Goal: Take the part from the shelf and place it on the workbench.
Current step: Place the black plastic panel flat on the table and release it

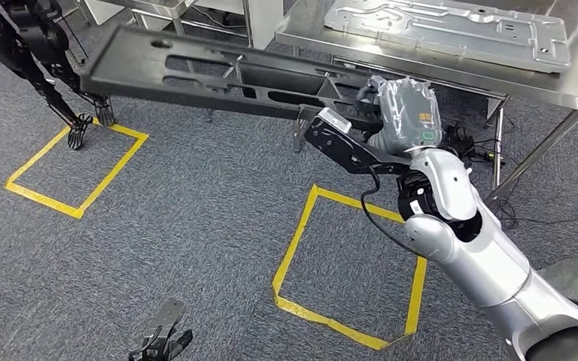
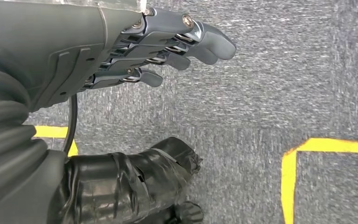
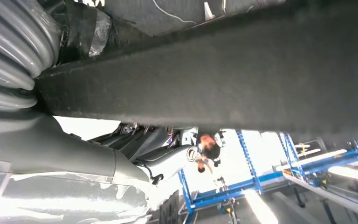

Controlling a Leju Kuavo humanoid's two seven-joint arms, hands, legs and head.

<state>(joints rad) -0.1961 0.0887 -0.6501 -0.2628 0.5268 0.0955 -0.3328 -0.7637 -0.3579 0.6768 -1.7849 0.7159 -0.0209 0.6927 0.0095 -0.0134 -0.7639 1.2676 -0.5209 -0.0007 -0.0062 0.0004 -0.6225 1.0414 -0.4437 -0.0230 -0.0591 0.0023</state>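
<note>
— While the right hand [image 1: 391, 113] is reaching up from the silver arm, what is it holding?

— It is gripping the part [image 1: 218, 71], a long black frame with slots. The hand is closed on the end of the part nearest to the workbench [image 1: 451, 71]; its fingers are hidden behind the grey cover, but in the right wrist view the part [image 3: 214, 79] is lying tight against the hand [image 3: 51, 154].

— Where is the part lying in relation to the workbench?

— It is hanging in the air just beside the front edge of the workbench and stretching away from it, over the grey carpet [image 1: 196, 226]. It is not resting on the workbench.

— Is something lying on the workbench?

— A flat silver metal panel [image 1: 451, 30] is lying on its top.

— And the left hand?

— The left hand [image 2: 168, 46] is hanging over the carpet, well apart from the workbench. It is holding nothing; its fingers [image 2: 205, 42] are lying almost straight and close together.

— Anything else near the workbench?

— A square of yellow tape [image 1: 301, 226] is lying on the carpet before it.
</note>
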